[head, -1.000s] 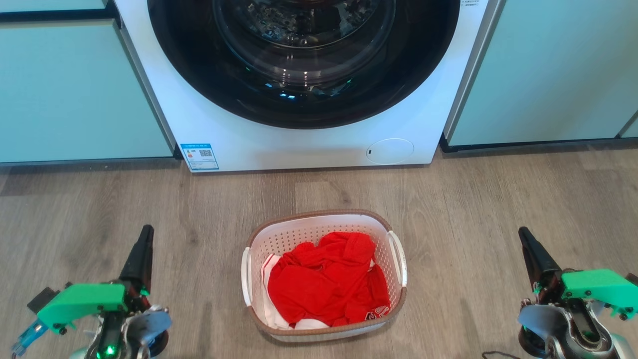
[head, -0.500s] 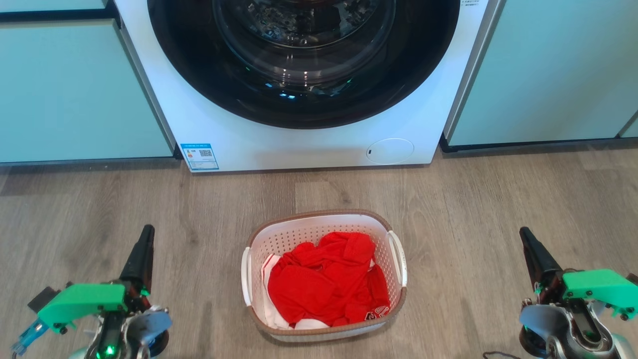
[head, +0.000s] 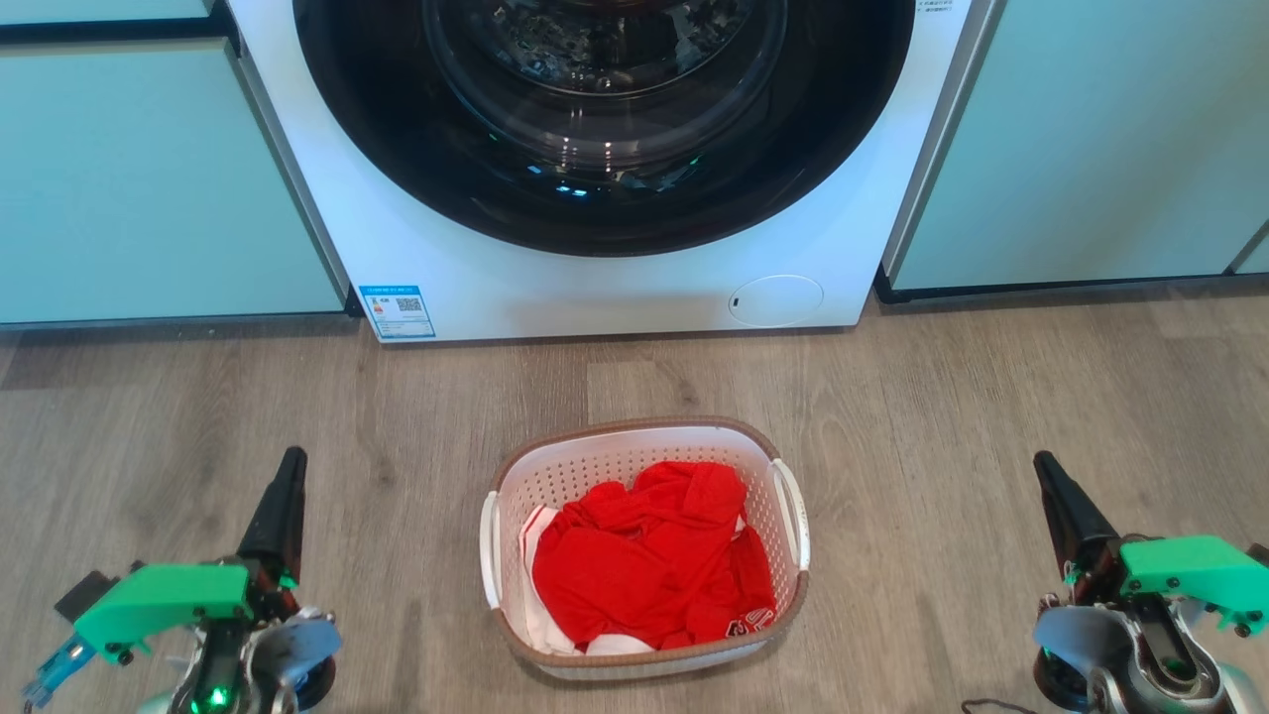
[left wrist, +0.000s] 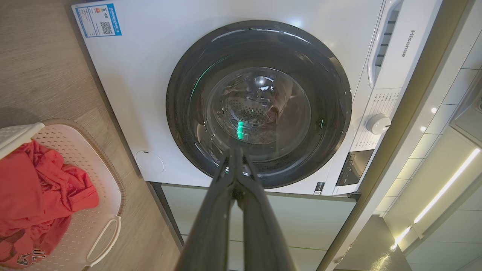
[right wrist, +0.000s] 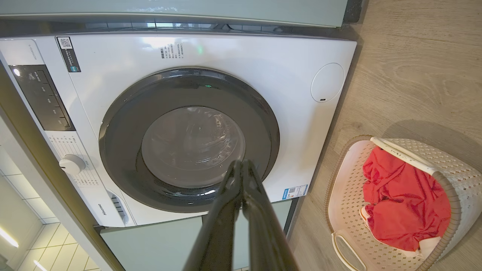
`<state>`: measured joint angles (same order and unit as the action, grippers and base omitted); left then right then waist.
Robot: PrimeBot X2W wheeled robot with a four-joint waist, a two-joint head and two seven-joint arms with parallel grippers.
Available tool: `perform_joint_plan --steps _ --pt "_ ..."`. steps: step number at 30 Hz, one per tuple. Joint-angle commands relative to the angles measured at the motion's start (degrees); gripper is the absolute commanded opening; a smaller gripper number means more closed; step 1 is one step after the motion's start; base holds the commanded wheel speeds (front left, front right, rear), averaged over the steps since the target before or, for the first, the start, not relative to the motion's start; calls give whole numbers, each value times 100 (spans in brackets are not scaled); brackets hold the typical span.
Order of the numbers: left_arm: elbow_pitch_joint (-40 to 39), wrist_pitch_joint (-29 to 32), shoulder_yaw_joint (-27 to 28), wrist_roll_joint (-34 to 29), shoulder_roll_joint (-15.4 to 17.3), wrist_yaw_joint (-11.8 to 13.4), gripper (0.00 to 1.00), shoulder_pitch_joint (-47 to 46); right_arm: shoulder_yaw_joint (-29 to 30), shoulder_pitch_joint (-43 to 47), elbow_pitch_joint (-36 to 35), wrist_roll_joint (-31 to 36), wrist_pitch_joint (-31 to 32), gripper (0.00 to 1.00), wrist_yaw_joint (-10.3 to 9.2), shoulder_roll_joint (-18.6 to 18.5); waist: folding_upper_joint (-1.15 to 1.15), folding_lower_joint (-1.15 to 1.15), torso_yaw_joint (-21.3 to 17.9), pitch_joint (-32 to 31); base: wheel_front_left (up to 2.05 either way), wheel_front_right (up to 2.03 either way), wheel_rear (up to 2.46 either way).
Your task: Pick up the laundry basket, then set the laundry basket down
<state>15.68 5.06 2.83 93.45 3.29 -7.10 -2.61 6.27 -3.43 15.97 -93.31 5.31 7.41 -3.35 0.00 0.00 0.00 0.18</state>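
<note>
Plainly, the laundry basket (head: pixel 605 466) stands upright on the wooden floor (head: pixel 942 397). It sits toward the near edge of the floor in view, away from the washing machine (head: pixel 476 288), with a strip of bare boards between the two. It lies roughly midway between the arms. A crumpled red garment (head: pixel 644 565) fills most of it, with a little white cloth showing beneath. One white side handle (head: pixel 489 545) faces the robot's left and the other faces its right (one toward each arm, as it happens).

The left gripper (head: pixel 292 461) hangs over bare floor well apart from the basket's left side. Its two dark fingers are pressed together to a single point, with nothing between them and nothing touching them. The right gripper (head: pixel 1043 464) mirrors it on the other side, equally far off, also closed tight and empty. Both wrist views show the fingers meeting at the tips and aimed at the machine's door, with the basket off to one side.

As for the step in hand, I judge that this scene fits two stages. The basket may be waiting on the floor for a lift, or it may already be set back down with the arms clear of it. Nothing here decides between them, so I name no next move. I note only that fingers closed like this could not take a handle as they stand.
</note>
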Motion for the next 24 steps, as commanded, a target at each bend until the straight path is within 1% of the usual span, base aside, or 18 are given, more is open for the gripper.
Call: perform_joint_plan --steps 1,24 --pt "-169 43 245 -25 49 -38 0 -347 -80 -265 -200 28 33 0 8 -30 0 0 0 0 0 0 0" --pt "-167 70 279 -53 25 -38 0 -350 -50 -268 -199 52 57 0 8 -10 0 0 0 0 0 0 0"
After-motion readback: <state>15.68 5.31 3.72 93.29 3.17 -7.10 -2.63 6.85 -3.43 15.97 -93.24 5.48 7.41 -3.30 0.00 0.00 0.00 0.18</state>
